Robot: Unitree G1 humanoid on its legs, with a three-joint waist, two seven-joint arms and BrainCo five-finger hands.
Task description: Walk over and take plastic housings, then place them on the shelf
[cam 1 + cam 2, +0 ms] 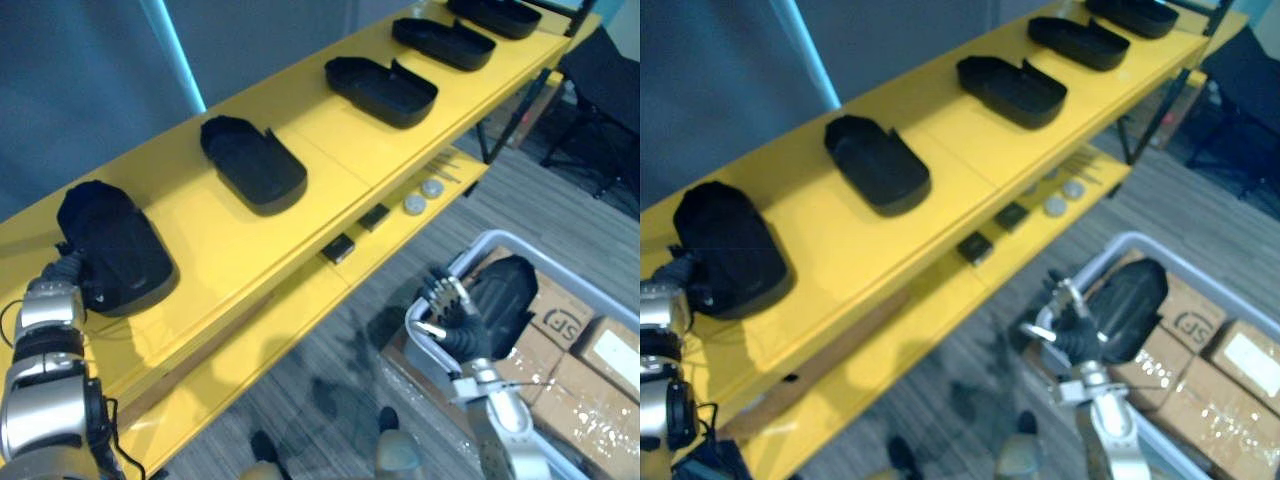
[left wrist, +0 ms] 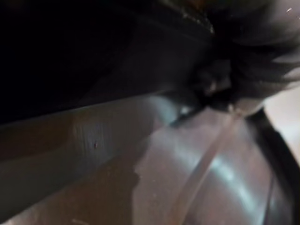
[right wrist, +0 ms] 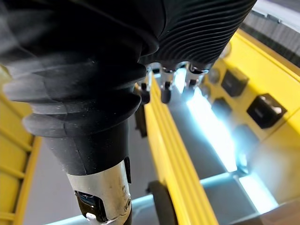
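Several black plastic housings lie in a row along the yellow shelf's top board (image 1: 330, 180). The nearest housing (image 1: 112, 245) sits at the left end, open side up. My left hand (image 1: 68, 268) is against its near left edge, with the fingers hidden behind it. The following housing (image 1: 252, 162) lies open side up, and so does a third one (image 1: 382, 90). Another black housing (image 1: 506, 290) rests in a grey bin (image 1: 480, 245) on the floor. My right hand (image 1: 450, 318) hovers at the bin's near rim beside that housing, fingers relaxed and holding nothing.
The lower shelf board (image 1: 300, 300) carries two small black boxes (image 1: 340, 248) and two silver discs (image 1: 415, 204). Cardboard boxes (image 1: 560, 320) lie in the bin. A black chair (image 1: 600, 90) stands at the far right, past the shelf's end.
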